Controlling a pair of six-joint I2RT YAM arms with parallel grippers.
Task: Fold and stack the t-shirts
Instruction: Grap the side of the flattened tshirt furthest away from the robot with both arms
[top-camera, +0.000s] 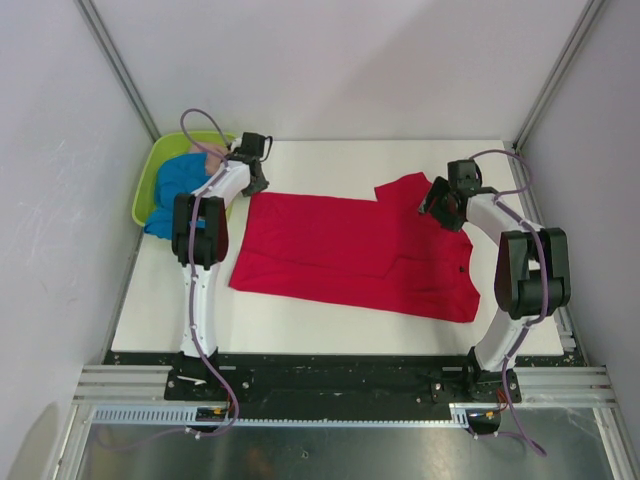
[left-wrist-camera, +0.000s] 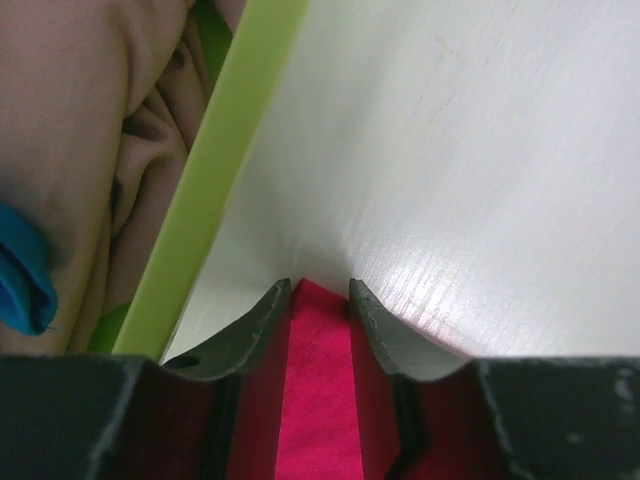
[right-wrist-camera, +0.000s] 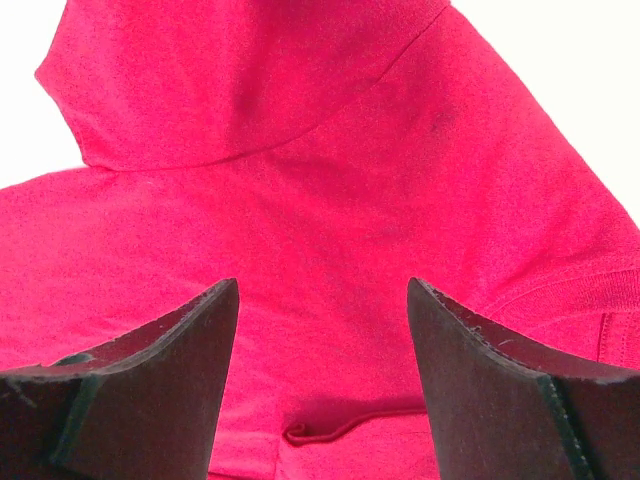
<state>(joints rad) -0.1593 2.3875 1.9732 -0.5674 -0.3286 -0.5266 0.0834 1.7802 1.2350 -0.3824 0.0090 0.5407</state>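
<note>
The red t-shirt (top-camera: 350, 245) lies spread flat across the middle of the white table, a sleeve at its far right. My left gripper (top-camera: 254, 184) sits at its far-left corner. In the left wrist view the jaws (left-wrist-camera: 318, 290) stand narrow, with a ridge of the red t-shirt (left-wrist-camera: 318, 400) pinched between them. My right gripper (top-camera: 436, 200) is open over the right sleeve; in the right wrist view it (right-wrist-camera: 322, 290) hangs above the red t-shirt (right-wrist-camera: 300, 180), holding nothing. The blue t-shirt (top-camera: 178, 185) and pink t-shirt (top-camera: 212, 158) lie crumpled in the basket.
The lime-green basket (top-camera: 147, 190) stands at the table's far-left corner, its rim (left-wrist-camera: 215, 170) just left of my left gripper. Grey walls close in the back and both sides. A bare strip of table (top-camera: 330, 335) runs along the near edge.
</note>
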